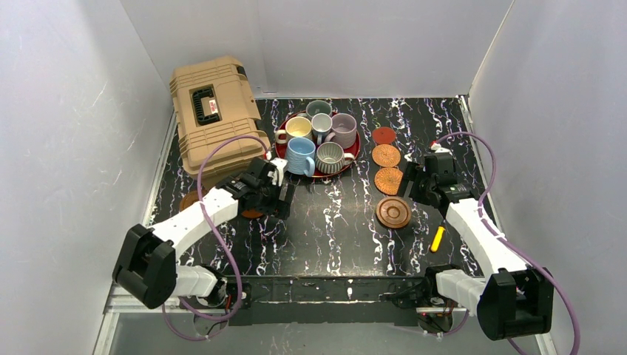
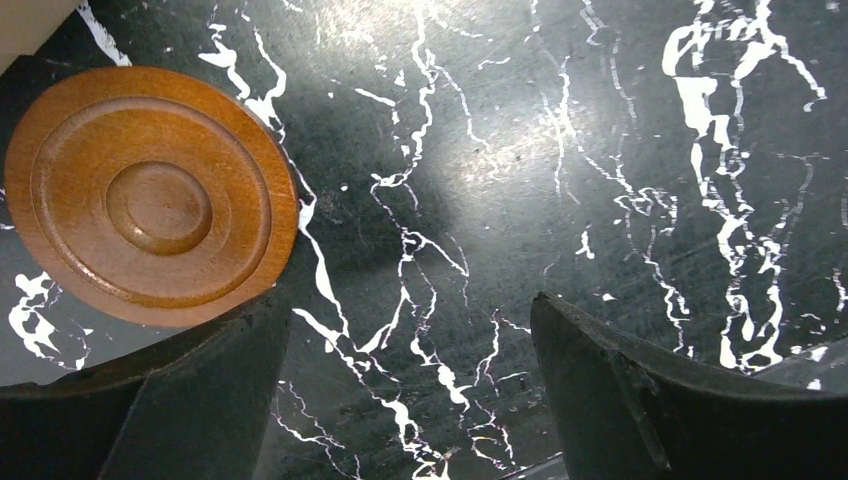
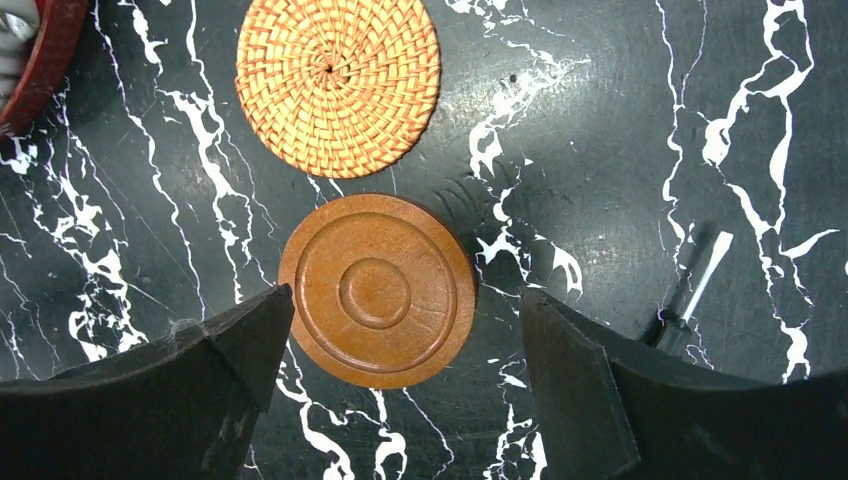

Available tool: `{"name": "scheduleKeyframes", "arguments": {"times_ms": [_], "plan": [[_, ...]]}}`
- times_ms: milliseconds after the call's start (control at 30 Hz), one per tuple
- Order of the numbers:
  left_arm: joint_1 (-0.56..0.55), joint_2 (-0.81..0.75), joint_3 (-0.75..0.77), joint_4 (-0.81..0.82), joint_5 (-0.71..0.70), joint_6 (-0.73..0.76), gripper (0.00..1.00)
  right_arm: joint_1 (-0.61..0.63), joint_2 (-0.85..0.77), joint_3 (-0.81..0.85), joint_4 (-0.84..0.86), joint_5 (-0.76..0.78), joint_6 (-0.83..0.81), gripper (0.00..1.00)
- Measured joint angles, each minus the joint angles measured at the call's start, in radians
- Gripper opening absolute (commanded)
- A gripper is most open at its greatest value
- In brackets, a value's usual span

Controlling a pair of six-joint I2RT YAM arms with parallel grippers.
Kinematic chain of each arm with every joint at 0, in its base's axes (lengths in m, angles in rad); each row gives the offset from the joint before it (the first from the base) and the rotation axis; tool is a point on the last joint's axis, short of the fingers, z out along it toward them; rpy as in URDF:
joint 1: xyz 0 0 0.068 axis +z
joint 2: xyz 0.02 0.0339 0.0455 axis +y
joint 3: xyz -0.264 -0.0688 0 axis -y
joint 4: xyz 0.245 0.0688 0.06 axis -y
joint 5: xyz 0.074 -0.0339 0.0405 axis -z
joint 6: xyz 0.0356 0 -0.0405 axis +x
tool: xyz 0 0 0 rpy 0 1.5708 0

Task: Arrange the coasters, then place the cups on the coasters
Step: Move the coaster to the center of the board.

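Wood, woven and pinkish-red coasters (image 1: 386,155): we count four in a column right of red tray (image 1: 282,148), two more half hidden by left arm. Arranging looks unfinished to us. Six cups (image 1: 327,157) crowd tray, none on a coaster.

Left gripper (image 2: 410,320): fingers wide, empty, wood coaster (image 2: 150,195) just beside.

Right gripper (image 3: 405,300): fingers wide astride second wood disc (image 3: 377,290), no grip.

Tan case (image 1: 214,111) and yellow tool (image 1: 438,238) nearby, neither blocks us.

I can read no text, number or sign in any of my views. The only label I find is a small red sticker (image 1: 211,106) on the lid of the tan hard case (image 1: 222,137), just beside its black handle (image 1: 200,105). Its print is too small to read.
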Motion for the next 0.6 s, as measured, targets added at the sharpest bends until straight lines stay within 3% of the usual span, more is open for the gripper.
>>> {"name": "scheduleKeyframes", "arguments": {"times_ms": [600], "plan": [[0.0,0.165,0.039,-0.036,-0.077,-0.006,0.72,-0.009,-0.035,-0.008,0.001,-0.04,-0.016,0.93]]}}
